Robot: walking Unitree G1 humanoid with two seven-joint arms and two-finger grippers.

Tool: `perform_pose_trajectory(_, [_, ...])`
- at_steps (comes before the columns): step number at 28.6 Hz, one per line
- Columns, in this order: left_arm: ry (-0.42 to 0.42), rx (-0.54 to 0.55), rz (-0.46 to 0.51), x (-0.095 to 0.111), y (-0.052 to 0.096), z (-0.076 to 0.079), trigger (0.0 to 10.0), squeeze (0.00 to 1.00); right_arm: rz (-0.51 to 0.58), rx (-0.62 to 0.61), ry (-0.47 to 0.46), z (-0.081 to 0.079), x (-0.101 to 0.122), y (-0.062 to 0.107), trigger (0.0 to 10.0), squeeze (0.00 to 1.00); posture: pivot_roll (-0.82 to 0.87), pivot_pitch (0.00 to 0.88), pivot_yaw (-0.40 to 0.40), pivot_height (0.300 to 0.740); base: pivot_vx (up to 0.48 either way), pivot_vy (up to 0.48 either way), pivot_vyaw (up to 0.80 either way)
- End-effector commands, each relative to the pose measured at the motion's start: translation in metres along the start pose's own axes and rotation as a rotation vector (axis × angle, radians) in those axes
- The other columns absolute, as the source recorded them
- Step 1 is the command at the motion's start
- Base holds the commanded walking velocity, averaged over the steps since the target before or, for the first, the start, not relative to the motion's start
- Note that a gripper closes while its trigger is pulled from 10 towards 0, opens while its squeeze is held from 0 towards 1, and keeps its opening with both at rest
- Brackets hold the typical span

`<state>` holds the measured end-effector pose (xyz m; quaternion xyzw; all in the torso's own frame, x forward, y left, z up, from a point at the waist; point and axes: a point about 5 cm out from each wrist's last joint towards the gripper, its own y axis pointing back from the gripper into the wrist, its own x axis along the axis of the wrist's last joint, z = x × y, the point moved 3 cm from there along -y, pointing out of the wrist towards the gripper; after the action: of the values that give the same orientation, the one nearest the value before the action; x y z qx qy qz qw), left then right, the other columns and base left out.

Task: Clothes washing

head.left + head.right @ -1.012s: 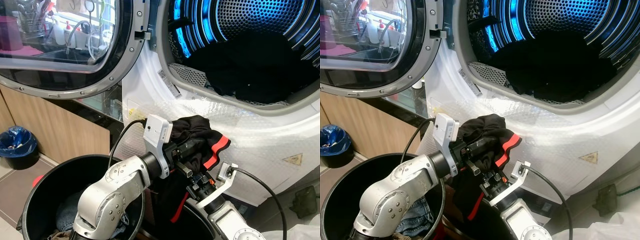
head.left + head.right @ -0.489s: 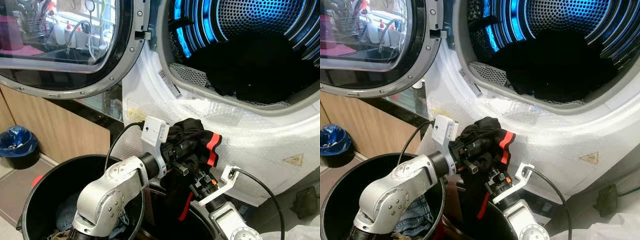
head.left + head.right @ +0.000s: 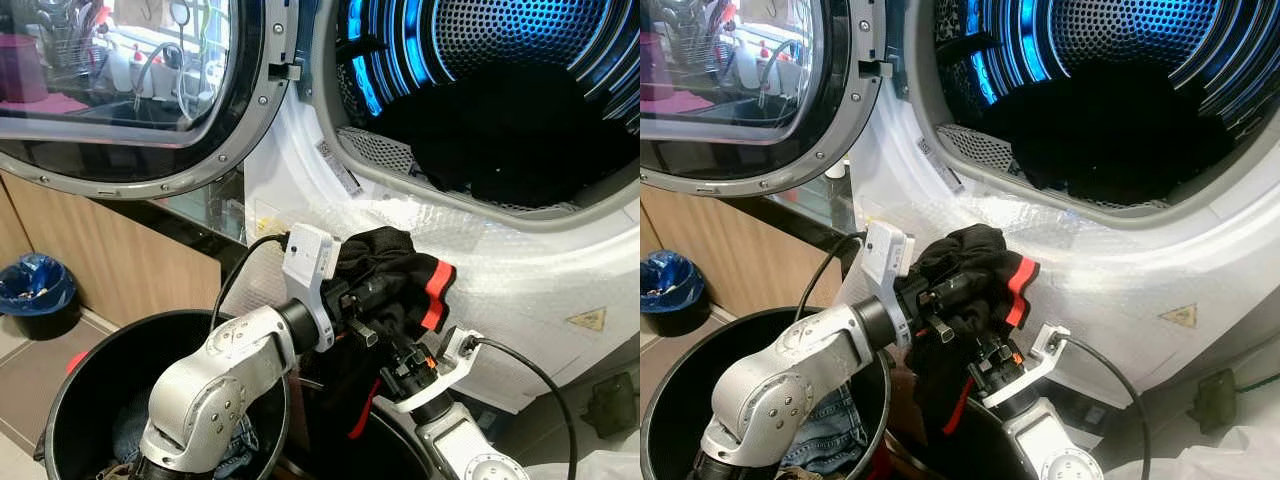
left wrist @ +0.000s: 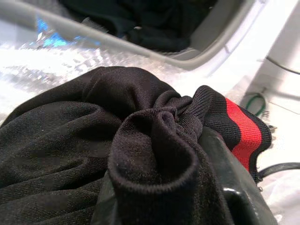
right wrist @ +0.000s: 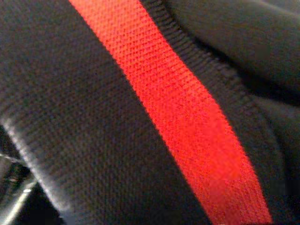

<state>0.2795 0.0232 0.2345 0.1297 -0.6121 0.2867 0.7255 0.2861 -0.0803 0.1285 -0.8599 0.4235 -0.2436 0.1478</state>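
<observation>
Wooden cabinet (image 3: 120,265), blue-bagged bin (image 3: 38,295)

Head views are sharp w/ even daylight; blue light glows inside the drum (image 3: 520,40), and the door glass (image 3: 110,70) carries bright reflections. Bubble wrap (image 4: 42,65) is blown out white in the left wrist view. Right wrist view is soft, too close to the red stripe (image 5: 173,112).
</observation>
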Motion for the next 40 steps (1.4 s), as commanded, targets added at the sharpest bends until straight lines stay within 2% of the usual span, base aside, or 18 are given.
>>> perform_pose_trajectory(1, [0.023, -0.054, -0.075, -0.014, -0.004, 0.009, 9.3, 1.00, 0.039, 0.183, 0.001, -0.029, 0.002, -0.018, 0.0, 0.00, 0.04, 0.000, -0.100, 0.740, 0.000, 0.000, 0.00])
perform_pose_trajectory(7, [0.008, -0.163, -0.067, -0.008, -0.004, 0.024, 9.5, 1.00, 0.067, 0.192, -0.023, -0.028, 0.001, -0.021, 0.0, 0.00, 0.06, 0.000, -0.079, 0.740, 0.000, 0.000, 0.00])
perform_pose_trajectory(10, [-0.003, -0.231, -0.069, -0.002, 0.003, 0.029, 9.7, 1.00, 0.087, 0.192, -0.033, -0.026, 0.001, -0.022, 0.0, 0.00, 0.06, 0.000, -0.066, 0.740, 0.000, 0.000, 0.00])
perform_pose_trajectory(14, [-0.042, -0.260, -0.097, 0.001, 0.014, 0.027, 9.9, 1.00, 0.104, 0.190, -0.039, -0.025, 0.002, -0.023, 0.0, 0.00, 0.07, 0.000, -0.057, 0.740, 0.000, 0.000, 0.00])
perform_pose_trajectory(18, [-0.104, -0.246, -0.109, 0.014, 0.028, 0.018, 9.8, 1.00, 0.131, 0.185, -0.053, -0.021, 0.004, -0.026, 0.0, 0.00, 0.08, 0.000, -0.048, 0.740, 0.000, 0.000, 0.00])
perform_pose_trajectory(22, [-0.156, -0.232, -0.093, 0.031, 0.035, 0.013, 9.6, 1.00, 0.147, 0.180, -0.064, -0.017, 0.004, -0.029, 0.0, 0.00, 0.11, 0.000, -0.037, 0.740, 0.000, 0.000, 0.00])
perform_pose_trajectory(27, [-0.182, -0.225, -0.074, 0.043, 0.039, 0.012, 9.7, 1.00, 0.161, 0.174, -0.082, -0.013, 0.003, -0.033, 0.0, 0.00, 0.12, 0.000, -0.030, 0.740, 0.000, 0.000, 0.00])
perform_pose_trajectory(30, [-0.176, -0.211, -0.023, 0.055, 0.040, 0.010, 9.8, 1.00, 0.174, 0.192, -0.098, -0.014, 0.003, -0.037, 0.0, 0.00, 0.13, 0.000, -0.023, 0.740, 0.000, 0.000, 0.00])
perform_pose_trajectory(33, [-0.131, -0.209, 0.065, 0.071, 0.040, 0.010, 9.7, 1.00, 0.173, 0.195, -0.099, -0.013, 0.001, -0.036, 0.0, 0.00, 0.13, 0.000, -0.017, 0.740, 0.000, 0.000, 0.00])
perform_pose_trajectory(35, [-0.114, -0.195, 0.088, 0.076, 0.041, 0.007, 9.8, 1.00, 0.172, 0.196, -0.101, -0.011, 0.000, -0.035, 0.0, 0.00, 0.13, 0.000, -0.017, 0.740, 0.000, 0.000, 0.00])
perform_pose_trajectory(40, [-0.125, -0.164, 0.165, 0.091, 0.050, 0.002, 10.0, 1.00, 0.188, 0.202, -0.105, -0.010, 0.003, -0.031, 0.0, 0.00, 0.13, 0.000, -0.015, 0.740, 0.000, 0.000, 0.00])
